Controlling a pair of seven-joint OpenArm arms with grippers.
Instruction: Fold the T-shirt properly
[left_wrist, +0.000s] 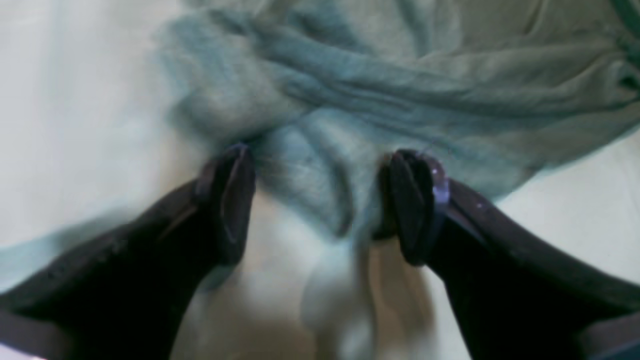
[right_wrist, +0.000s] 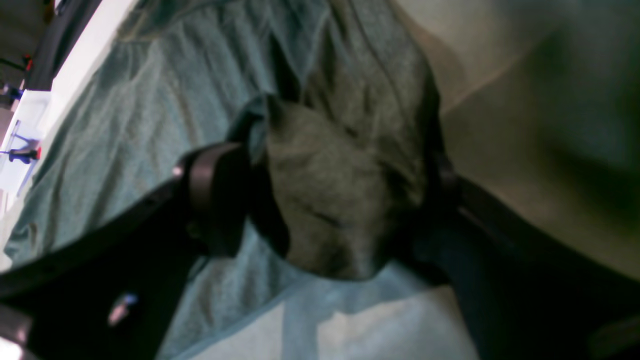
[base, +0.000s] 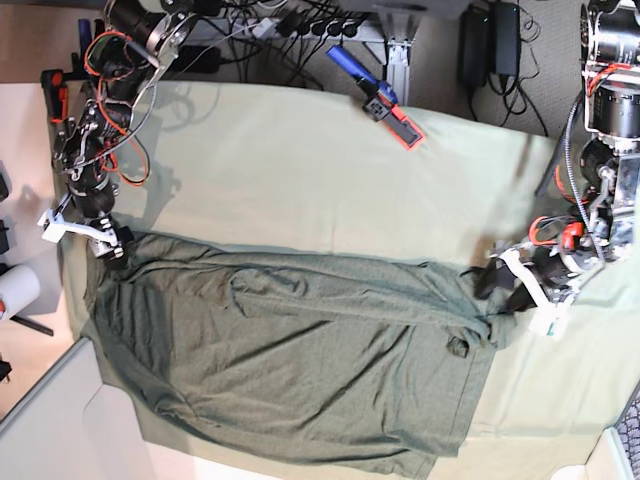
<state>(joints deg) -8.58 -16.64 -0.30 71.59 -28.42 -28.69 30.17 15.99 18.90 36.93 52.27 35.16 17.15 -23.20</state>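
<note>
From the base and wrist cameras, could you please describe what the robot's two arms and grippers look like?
Both arms are dark metal with exposed wiring. The right arm carries orange-red and black cable loops and a white bracket near its gripper. The left arm has a large cylindrical silver-black joint, red wiring and white parts at its gripper. Up close, the fingers are dark, almost black, flat paddles with rounded tips.

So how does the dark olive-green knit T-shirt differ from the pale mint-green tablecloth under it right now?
The dark olive-green knit T-shirt is far darker than the pale mint-green tablecloth. The T-shirt is wrinkled and bunched at both far corners, where the left gripper and right gripper stand with jaws wide around cloth; the tablecloth lies mostly smooth. The T-shirt covers only the near part; the tablecloth extends beyond it. Both lie spread flat.
</note>
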